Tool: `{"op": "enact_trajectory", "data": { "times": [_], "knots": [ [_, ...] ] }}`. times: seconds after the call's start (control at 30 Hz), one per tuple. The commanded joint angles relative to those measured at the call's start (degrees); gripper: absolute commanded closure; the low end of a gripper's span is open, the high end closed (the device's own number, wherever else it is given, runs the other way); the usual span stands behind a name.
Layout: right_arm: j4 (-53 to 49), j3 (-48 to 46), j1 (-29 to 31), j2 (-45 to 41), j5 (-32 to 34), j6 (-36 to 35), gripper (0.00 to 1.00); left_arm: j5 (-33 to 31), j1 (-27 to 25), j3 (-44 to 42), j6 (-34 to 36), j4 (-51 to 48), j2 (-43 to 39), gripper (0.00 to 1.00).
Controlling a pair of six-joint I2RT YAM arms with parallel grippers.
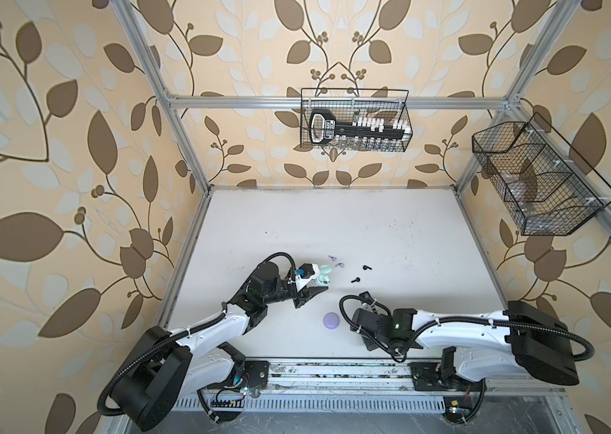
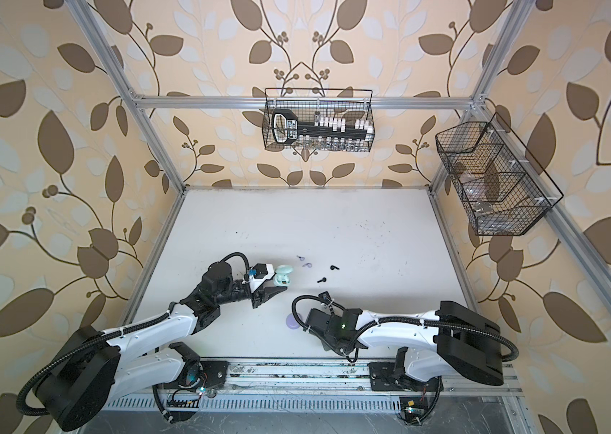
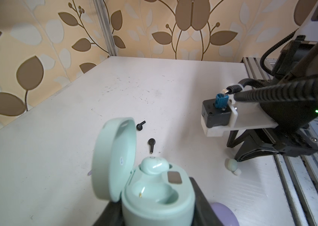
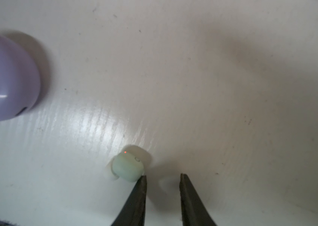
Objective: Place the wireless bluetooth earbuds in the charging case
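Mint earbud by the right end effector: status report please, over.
Left end effector shut on open mint case, one slot empty. Right end effector open, mint earbud outside its jaws, ungripped. Lilac case nearby, not blocking.

A: Where did the open case [image 1: 323, 277] sit?

B: Left of the table's [image 1: 371, 225] middle, lid up. A seated earbud [image 3: 154, 165] was in one socket.

A: Loose ones?

B: Behind it and slightly right lay earbud 1 [image 1: 332, 257] and earbud 2 [image 1: 340, 265], close together. Earbud 3 [image 1: 365, 267] lay further right. Earbud 4 [image 1: 355, 280] lay nearer the front, between 2 and 3.

A: The shut case [image 1: 331, 320]?

B: In front of the open case, between the arms. Earbud 5 [image 4: 128, 166] lay apart from it, just beside one fingertip of the right gripper [image 4: 163, 176], outside the jaws.
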Motion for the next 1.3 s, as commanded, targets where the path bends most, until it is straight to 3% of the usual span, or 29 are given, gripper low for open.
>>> {"op": "enact_trajectory", "data": {
  "times": [0.0,0.27,0.6,0.8,0.97,1.07,1.27],
  "knots": [
    [0.06,-0.71,-1.78,2.09,-0.83,-0.71,0.70,-0.30,0.87,-0.37,-0.07,2.73,-1.23,1.00],
    [2.86,0.49,-3.82,4.11,-2.18,-2.49,0.71,-0.47,1.22,-0.77,-0.23,3.03,-1.63,1.00],
    [-2.87,3.21,-5.89,0.73,-0.08,-4.31,0.71,-0.73,1.36,-1.32,-0.41,3.17,-2.67,1.00],
    [-3.76,3.01,-4.52,-4.24,-0.62,0.05,0.55,-0.87,1.55,-1.64,-0.92,4.03,-2.86,1.00],
    [3.82,-0.38,-2.43,-5.68,-6.72,5.99,0.45,-0.66,1.73,-1.91,-1.29,4.45,-3.12,1.00],
    [9.67,-3.22,-2.20,-6.34,-10.43,9.19,0.43,-0.58,1.85,-2.18,-1.54,4.53,-3.77,1.00],
    [10.16,-3.18,-3.17,-5.17,-10.08,10.80,0.44,-0.47,1.94,-2.68,-1.71,5.06,-4.51,1.00]
  ]
}}
